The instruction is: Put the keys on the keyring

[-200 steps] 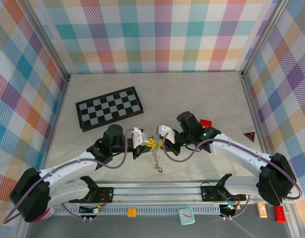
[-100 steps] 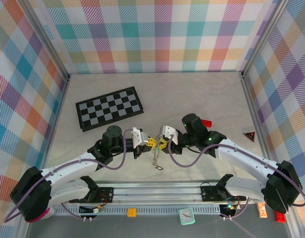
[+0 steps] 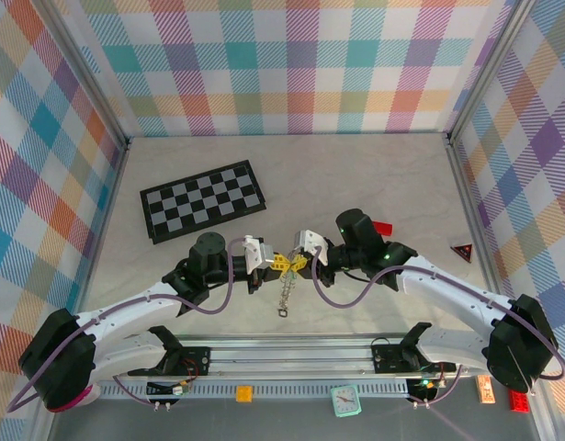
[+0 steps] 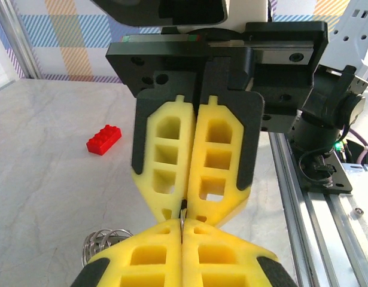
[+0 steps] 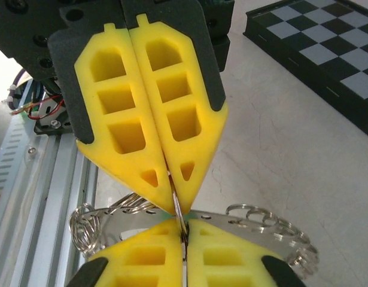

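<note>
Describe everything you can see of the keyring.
The keyring is thin silvery-grey metal, its rim a run of small wavy loops like a chain. From above it shows as a narrow strand trailing nearward from the grip. The left fingers and right fingers are shut tip to tip over it, seemingly pinching its thin edge.

Keyring (image 5: 264, 218) mid-span hidden behind right gripper (image 5: 184, 232) tips, thin metal piece (image 5: 176, 210) pinched there unidentifiable, finger bases cut off below
</note>
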Action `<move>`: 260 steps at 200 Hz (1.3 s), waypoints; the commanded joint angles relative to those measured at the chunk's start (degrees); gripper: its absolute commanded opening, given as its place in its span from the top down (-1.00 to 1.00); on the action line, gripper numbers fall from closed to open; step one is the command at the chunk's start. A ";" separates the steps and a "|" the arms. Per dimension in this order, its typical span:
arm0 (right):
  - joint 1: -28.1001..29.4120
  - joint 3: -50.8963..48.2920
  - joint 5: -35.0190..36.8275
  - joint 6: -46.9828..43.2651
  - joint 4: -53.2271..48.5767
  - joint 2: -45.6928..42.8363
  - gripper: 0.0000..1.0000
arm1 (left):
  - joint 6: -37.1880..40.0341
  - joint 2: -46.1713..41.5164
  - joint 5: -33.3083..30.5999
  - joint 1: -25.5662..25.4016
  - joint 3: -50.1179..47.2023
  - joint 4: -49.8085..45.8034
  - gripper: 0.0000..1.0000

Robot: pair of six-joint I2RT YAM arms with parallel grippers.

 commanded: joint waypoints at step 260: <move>0.02 8.08 2.45 -4.02 -13.06 0.38 0.47 | 7.68 -0.81 -1.41 -0.34 5.67 -14.60 1.00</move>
